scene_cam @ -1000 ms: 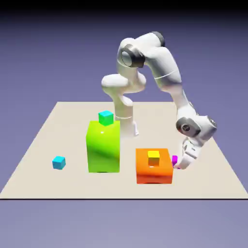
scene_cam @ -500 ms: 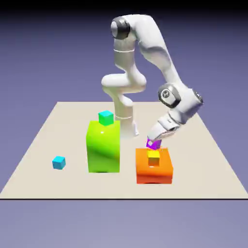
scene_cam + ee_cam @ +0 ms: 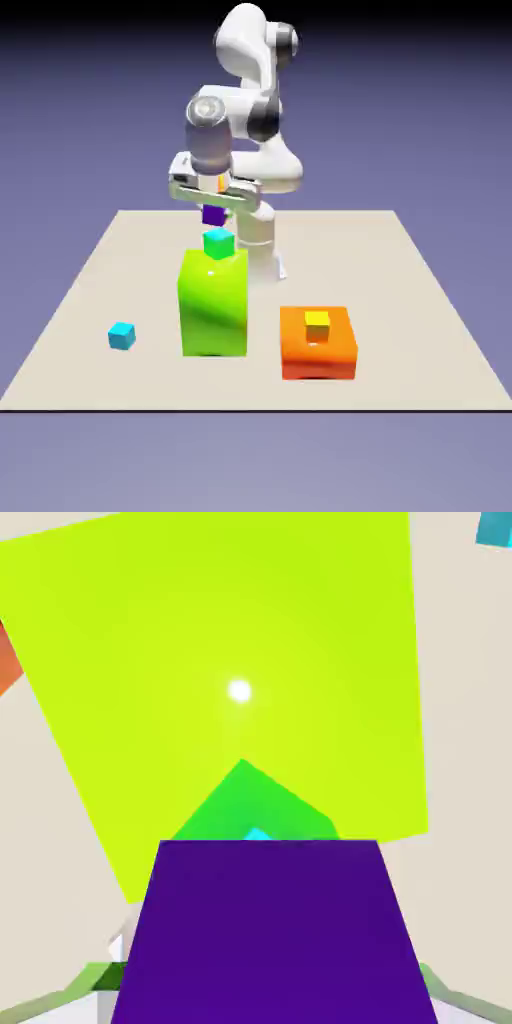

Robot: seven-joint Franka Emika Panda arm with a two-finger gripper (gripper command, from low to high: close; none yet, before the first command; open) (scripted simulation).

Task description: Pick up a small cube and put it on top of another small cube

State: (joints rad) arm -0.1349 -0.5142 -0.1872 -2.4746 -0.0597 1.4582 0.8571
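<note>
the tool (image 3: 214, 205) is closed on the purple cube (image 3: 214, 215), holding it just above the teal-green cube (image 3: 219, 244), which sits on the tall lime block (image 3: 214, 310). to the right, the yellow cube (image 3: 317, 325) rests on the orange block (image 3: 318, 361).

Bright glare spot on lime block (image 3: 240, 632)
</note>
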